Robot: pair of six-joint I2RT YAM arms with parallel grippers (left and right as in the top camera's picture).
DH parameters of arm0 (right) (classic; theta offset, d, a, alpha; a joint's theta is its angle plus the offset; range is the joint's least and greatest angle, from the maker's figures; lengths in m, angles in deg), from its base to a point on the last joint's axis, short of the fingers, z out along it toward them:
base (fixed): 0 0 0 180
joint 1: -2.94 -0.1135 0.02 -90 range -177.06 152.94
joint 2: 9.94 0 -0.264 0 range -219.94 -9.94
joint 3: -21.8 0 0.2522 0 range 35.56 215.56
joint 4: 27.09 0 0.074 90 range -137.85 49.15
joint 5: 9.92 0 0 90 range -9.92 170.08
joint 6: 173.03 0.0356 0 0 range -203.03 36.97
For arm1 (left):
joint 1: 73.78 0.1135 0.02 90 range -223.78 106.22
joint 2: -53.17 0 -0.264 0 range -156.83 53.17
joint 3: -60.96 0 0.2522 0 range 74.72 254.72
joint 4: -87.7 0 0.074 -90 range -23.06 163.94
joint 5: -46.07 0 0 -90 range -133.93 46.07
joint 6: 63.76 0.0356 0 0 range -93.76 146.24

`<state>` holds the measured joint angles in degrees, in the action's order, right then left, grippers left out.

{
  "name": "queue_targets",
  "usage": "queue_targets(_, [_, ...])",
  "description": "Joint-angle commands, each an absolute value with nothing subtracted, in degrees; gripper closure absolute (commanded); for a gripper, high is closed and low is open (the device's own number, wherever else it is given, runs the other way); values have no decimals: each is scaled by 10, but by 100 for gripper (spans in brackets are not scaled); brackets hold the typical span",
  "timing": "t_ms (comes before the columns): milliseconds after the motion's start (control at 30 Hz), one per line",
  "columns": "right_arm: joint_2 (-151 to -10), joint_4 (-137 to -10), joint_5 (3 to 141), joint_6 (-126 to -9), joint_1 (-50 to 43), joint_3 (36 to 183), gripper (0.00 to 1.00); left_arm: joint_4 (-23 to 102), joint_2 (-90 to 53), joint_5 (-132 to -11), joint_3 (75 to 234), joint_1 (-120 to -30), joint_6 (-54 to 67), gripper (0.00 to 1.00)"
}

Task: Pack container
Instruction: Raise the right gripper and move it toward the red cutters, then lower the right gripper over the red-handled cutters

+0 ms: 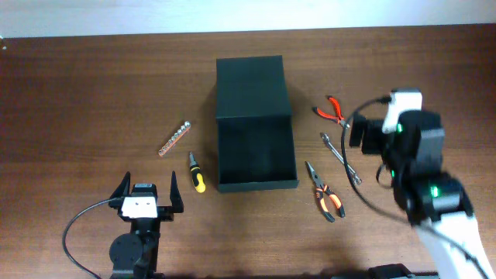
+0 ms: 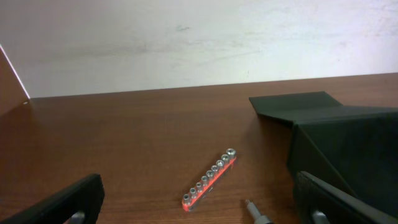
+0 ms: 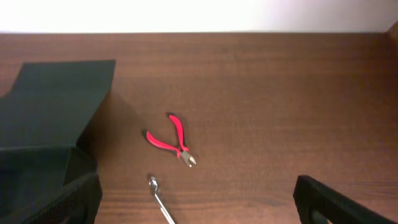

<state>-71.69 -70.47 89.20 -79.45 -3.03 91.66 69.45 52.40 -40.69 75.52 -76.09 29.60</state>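
**Across the brown wooden desk (image 1: 77, 93): nothing held**

At its centre sits the dark green-black matte rectangular box (image 1: 256, 159), flap (image 1: 252, 85) open. Left pincer (image 1: 149, 180) and right pincer (image 3: 196, 186) both gape, empty. Only overhead shows the orange-handled pliers (image 1: 325, 198); the right wrist view sees red-handled cutters (image 3: 171, 140).

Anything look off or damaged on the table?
Nothing stands out. The dark green-black matte rectangular box lies open and empty, flap lid folded back on the wooden table; hand tools lie loose either side.
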Motion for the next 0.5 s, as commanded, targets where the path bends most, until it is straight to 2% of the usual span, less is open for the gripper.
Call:
queue_targets(0, [-788, -726, 897, -798, -30, 985, 1, 694, 528, -411, 752, -762, 295, 1])
queue_targets(200, [-889, -739, 886, -798, -30, 1053, 1, 694, 528, -411, 753, -762, 295, 1])
queue_targets(467, [-958, -717, 864, -796, -30, 1061, 1, 694, 528, -411, 752, -762, 295, 1])
